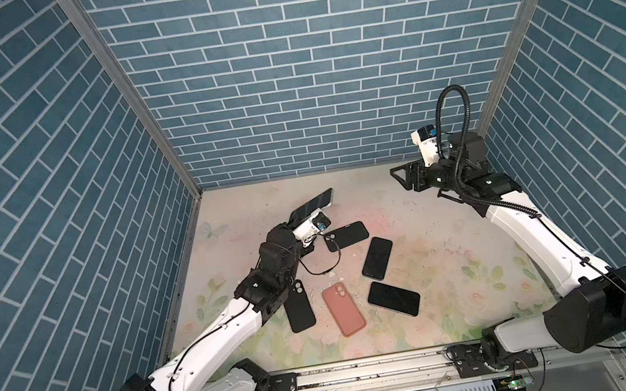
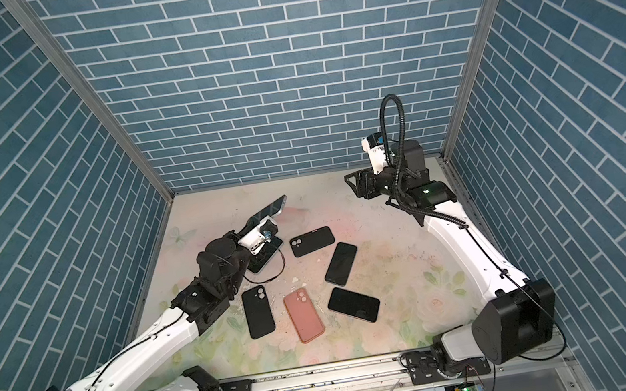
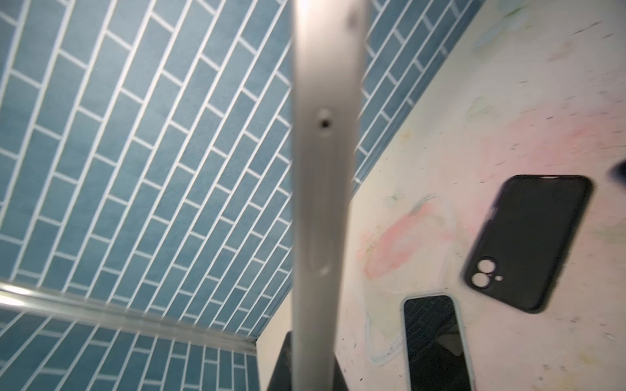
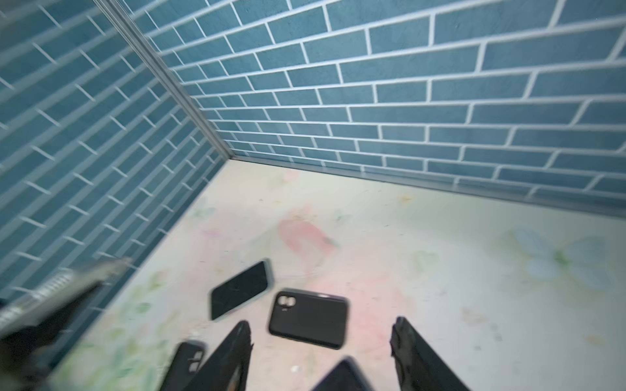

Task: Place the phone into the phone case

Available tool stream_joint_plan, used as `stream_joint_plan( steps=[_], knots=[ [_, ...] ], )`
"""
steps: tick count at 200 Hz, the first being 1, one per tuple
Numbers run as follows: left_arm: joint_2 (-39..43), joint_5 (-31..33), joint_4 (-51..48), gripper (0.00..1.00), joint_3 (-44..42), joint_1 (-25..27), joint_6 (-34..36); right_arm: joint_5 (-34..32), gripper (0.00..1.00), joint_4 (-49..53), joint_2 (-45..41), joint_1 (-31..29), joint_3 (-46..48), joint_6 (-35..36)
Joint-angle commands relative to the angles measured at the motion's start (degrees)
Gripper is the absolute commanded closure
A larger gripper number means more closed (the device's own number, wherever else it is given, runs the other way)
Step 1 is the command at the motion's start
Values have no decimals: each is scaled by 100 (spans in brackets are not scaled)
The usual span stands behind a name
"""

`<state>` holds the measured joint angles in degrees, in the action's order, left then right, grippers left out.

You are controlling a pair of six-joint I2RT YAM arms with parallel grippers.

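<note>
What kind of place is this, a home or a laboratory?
Probably a robot test cell, not a home: blue brick-print panels box in a floral table, and the left arm and right arm stand on a metal rail.

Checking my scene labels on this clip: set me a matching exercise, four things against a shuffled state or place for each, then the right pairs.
Things:
1. silver-edged phone
2. pink case
3. right fingers
4. left fingers

States:
A. spread apart, nothing between them
B. lying flat on the table
C. closed on a phone
D. lifted and tilted, clear of the table

Pairs: 1-D, 2-B, 3-A, 4-C
</note>
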<state>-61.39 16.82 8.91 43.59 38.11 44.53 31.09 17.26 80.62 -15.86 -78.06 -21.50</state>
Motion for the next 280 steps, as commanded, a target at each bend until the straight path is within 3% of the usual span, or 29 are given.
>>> stream_joint_plan(
  steps=[1,34,55,91,140,191,222,280],
  knots=[
    [70,-1659,-25,100,192,-23,-250,1886,32,-106,365,96,7,-2165],
    [-250,-1959,-121,100,455,-31,-662,2459,29,-720,434,87,72,-3152],
    [-425,-1949,82,100,503,-48,-766,2488,22,-913,308,83,227,-3686],
    [-835,-1192,254,100,776,-49,-721,2600,17,-1225,127,68,536,-4344],
    [-1339,-550,839,100,827,44,257,2676,18,-2715,323,-146,986,-5890],
    [-1931,89,2661,100,494,179,1245,2753,24,-3538,795,-614,858,-6733],
    [-2048,165,3167,100,419,244,1446,2749,31,-3916,1051,-734,907,-7035],
    [-2239,110,3571,100,325,318,2007,2760,72,-4187,1329,-770,841,-7237]
  ],
)
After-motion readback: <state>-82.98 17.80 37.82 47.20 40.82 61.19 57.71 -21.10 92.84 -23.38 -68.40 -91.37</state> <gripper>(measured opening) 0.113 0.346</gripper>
